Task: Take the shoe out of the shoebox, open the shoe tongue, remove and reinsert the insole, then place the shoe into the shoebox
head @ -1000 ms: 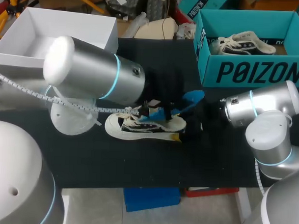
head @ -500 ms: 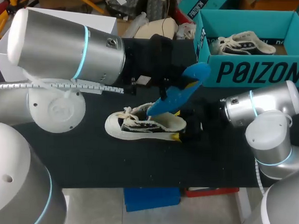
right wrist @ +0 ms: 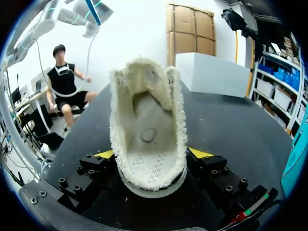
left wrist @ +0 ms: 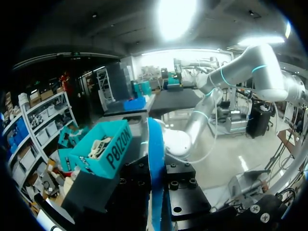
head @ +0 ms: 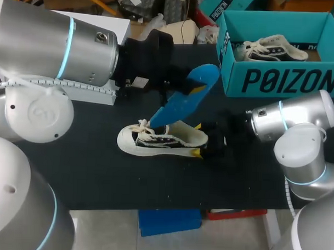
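A cream low-top shoe point(head: 158, 139) stands on its sole in the middle of the black table point(head: 99, 172). My right gripper point(head: 198, 140) is shut on its heel, a yellow tip on either side. In the right wrist view the shoe point(right wrist: 147, 130) stands between the right gripper's point(right wrist: 151, 155) fingers, its opening facing the camera. My left gripper point(head: 171, 84) hovers above the shoe, shut on the blue insole point(head: 185, 99), which hangs slanted with its lower end at the shoe's laces. In the left wrist view the insole point(left wrist: 155, 163) stands edge-on between the left gripper's point(left wrist: 155, 180) black finger blocks.
The teal shoebox point(head: 284, 79) stands open at the table's back right with a second cream shoe point(head: 274, 47) inside; the left wrist view also shows the box point(left wrist: 103, 151). A white box point(head: 122, 26) sits at the back left, mostly behind my left arm.
My left gripper has risen and drawn back, pulling the blue insole up out of the shoe. The right gripper and the shoe have stayed put.
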`<state>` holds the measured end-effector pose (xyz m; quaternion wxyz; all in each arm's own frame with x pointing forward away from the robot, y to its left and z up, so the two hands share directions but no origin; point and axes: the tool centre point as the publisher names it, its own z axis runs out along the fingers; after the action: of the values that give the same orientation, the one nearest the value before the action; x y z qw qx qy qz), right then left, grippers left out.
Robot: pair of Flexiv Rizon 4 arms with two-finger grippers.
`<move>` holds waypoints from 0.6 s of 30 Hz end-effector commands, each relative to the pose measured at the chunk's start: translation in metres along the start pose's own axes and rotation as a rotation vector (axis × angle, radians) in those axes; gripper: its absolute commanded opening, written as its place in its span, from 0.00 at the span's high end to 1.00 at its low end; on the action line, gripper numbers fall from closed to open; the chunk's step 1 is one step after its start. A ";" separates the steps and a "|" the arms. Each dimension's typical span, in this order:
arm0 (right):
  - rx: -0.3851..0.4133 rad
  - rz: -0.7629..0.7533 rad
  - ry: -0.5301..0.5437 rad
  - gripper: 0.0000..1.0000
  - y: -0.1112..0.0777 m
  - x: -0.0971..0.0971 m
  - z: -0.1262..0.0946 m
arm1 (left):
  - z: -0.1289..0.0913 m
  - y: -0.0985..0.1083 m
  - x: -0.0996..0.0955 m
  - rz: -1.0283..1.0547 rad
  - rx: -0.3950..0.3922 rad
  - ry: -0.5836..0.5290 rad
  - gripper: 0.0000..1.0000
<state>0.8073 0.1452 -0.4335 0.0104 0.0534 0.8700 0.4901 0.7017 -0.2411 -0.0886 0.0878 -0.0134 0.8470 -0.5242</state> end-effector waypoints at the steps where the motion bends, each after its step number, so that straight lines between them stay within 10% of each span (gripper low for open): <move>1: 0.001 0.001 0.000 1.00 -0.002 0.000 0.001 | -0.016 0.007 0.003 -0.051 0.024 0.010 1.00; 18: 0.001 0.001 0.000 1.00 -0.002 0.000 0.001 | -0.053 -0.024 0.015 -0.213 0.279 0.146 1.00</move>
<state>0.8073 0.1451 -0.4335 0.0104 0.0534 0.8700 0.4901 0.6810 -0.2139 -0.0498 -0.0288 -0.0556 0.7714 -0.6333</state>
